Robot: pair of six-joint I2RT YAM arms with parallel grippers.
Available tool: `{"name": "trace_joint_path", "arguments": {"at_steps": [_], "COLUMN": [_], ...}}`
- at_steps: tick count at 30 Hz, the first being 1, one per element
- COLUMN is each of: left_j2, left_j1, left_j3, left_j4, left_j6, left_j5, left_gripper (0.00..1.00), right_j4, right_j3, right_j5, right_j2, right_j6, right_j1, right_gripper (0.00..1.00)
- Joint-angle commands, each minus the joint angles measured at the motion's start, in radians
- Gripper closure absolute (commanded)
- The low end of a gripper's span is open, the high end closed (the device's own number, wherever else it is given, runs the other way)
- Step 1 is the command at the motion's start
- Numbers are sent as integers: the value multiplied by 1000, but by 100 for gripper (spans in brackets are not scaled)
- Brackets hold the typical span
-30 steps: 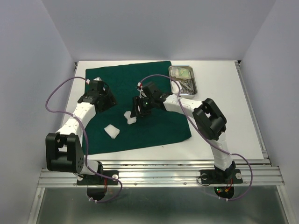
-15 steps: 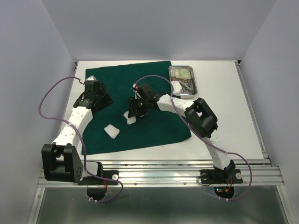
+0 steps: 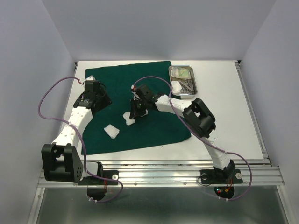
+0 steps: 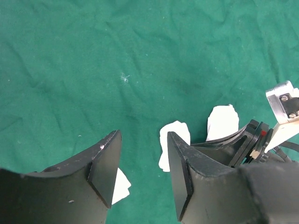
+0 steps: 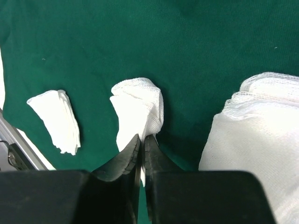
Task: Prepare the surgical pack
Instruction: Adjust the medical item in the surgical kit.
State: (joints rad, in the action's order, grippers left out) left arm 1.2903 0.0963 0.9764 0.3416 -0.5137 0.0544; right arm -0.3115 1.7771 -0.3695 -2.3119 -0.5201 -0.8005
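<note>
Right gripper point(image 5: 142, 139) newly pinched onto gauze pad point(image 5: 139, 108); left gripper point(image 4: 142, 140) spread over drape point(image 4: 93, 56).

Brightly and evenly lit from overhead in the top view, with a cool lilac cast on the walls point(image 3: 37, 56) and soft, blurred shadows on the drape point(image 3: 154, 130) beneath both arms. Small specular glints on the steel tray point(image 3: 195, 84). Sharp focus ahead of the left fingers point(image 4: 103, 168), creases in the cloth picked out by gentle light. Dark and slightly soft at those fingers themselves, with a pale sheen along their edges. Close to blown-out white on the gauze stack point(image 5: 252, 135) right of the right fingers point(image 5: 124, 161), weave just readable. Crisp on the gauze pad point(image 5: 138, 109) at their tips, with a soft shadow to its right.
</note>
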Motion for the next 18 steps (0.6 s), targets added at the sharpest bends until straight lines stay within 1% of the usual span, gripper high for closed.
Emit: {"name": "trace_joint_path", "arguments": {"at_steps": [1, 6, 18], "left_j2": [-46, -51, -48], "left_j1": [-4, -4, -10], "left_j3": [5, 7, -1], "left_j4": [-6, -7, -7], "left_j6": [7, 14, 20], "left_j5": [22, 21, 2], "left_gripper": [45, 46, 49], "right_j4": [-5, -11, -49], "right_j3": [48, 58, 59], "right_j5": [38, 96, 92], "right_j2": [42, 103, 154], "right_j6": [11, 41, 83], "right_j1": [-14, -14, 83], "right_gripper": [94, 99, 99]}}
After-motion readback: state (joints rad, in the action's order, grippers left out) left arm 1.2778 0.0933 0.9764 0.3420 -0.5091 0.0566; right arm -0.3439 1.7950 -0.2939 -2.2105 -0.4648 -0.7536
